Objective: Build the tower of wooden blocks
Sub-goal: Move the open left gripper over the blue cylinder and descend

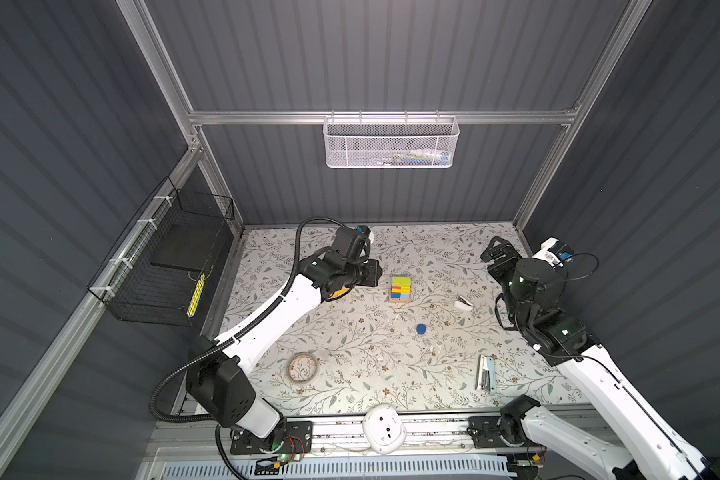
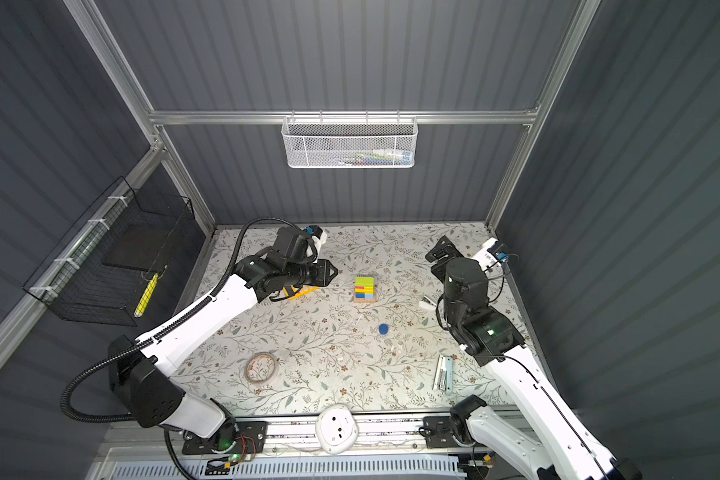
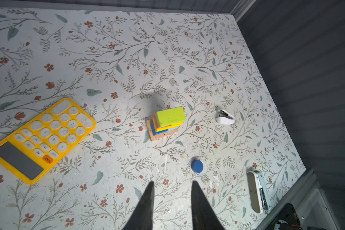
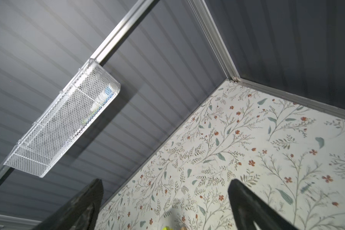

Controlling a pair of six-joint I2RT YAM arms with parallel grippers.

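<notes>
tower (image 1: 400, 289) centre frame in both top views, lime bar (image 3: 170, 116) topmost. blue cylinder (image 1: 421, 329) flat on worktop (image 1: 341, 332), lower right of it. likely light, stiff, slick paint; i'd pinch across its round side. left gripper (image 3: 172, 182) apart, empty; right gripper (image 4: 167, 181) wide apart, empty.

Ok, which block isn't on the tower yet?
The blue cylinder, lying alone on the table; all the other blocks are stacked in the tower.

On my floral table (image 1: 350, 345) I see a yellow calculator (image 3: 42, 139) off to my left, a clear tape roll (image 1: 291, 368) near the front, a stapler (image 1: 486, 372) on my right, and a white mesh basket (image 1: 389, 143) hanging on the back wall
</notes>
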